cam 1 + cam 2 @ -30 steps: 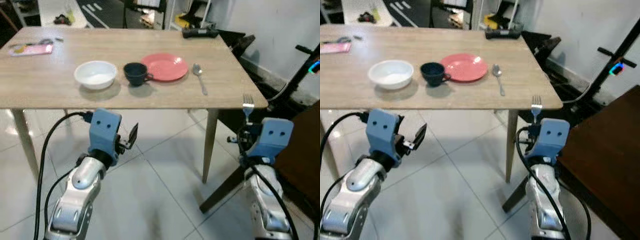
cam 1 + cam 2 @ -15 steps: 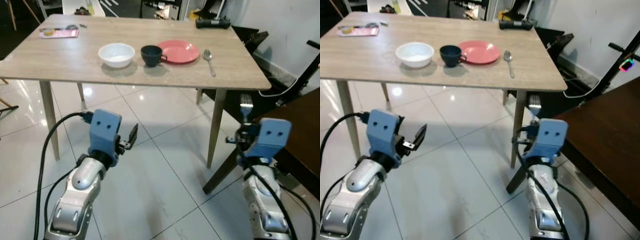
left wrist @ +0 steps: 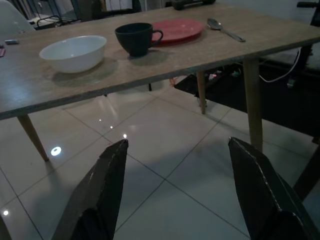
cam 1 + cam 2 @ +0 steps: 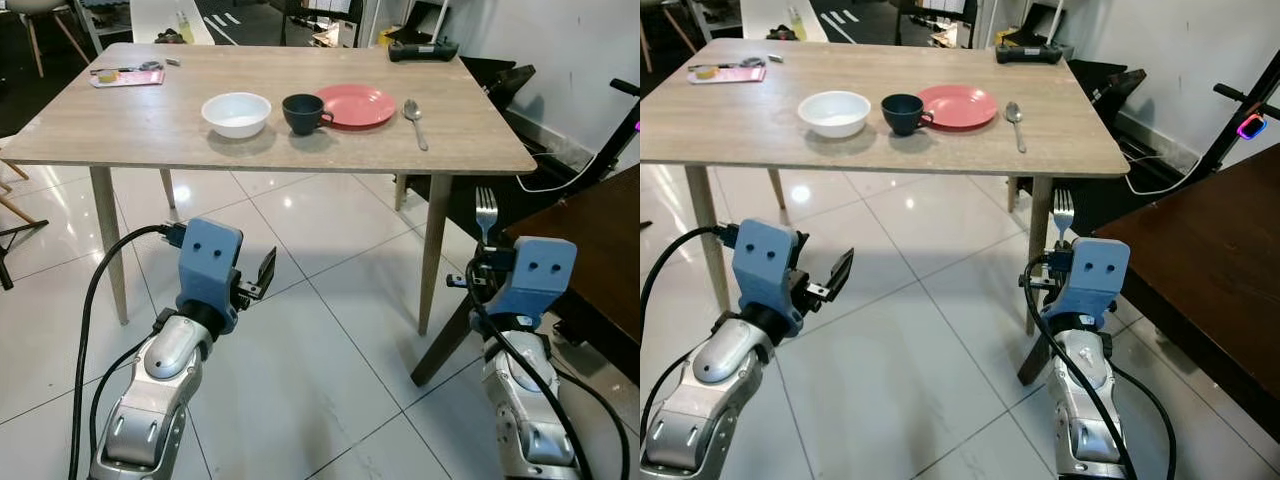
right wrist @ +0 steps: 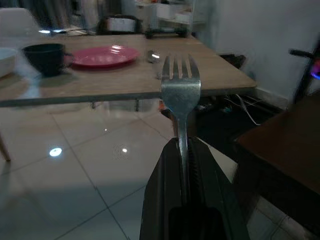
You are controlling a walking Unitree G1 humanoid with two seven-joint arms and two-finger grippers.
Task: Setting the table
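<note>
Right gripper (image 5: 182, 165) low before the counter (image 4: 150, 120), fingers clamped on a fork (image 5: 180, 87), tines up. Left gripper (image 3: 175, 190) low over the tiled floor (image 4: 330, 320), fingers spread wide, holding nothing. On the counter, in a row: white bowl (image 4: 236, 112), dark cup (image 4: 303, 112), pink plate (image 4: 356, 104), spoon (image 4: 415, 120).

right pincer (image 4: 484, 270): grips upright fork (image 4: 486, 212) | table (image 4: 150, 120): bowl (image 4: 236, 113), cup (image 4: 303, 113), plate (image 4: 355, 105), spoon (image 4: 415, 122)

Camera pulls back and tilts: table (image 4: 120, 130) now sits farther off and higher in view, legs and more floor (image 4: 330, 340) exposed. Things on it unmoved.
</note>
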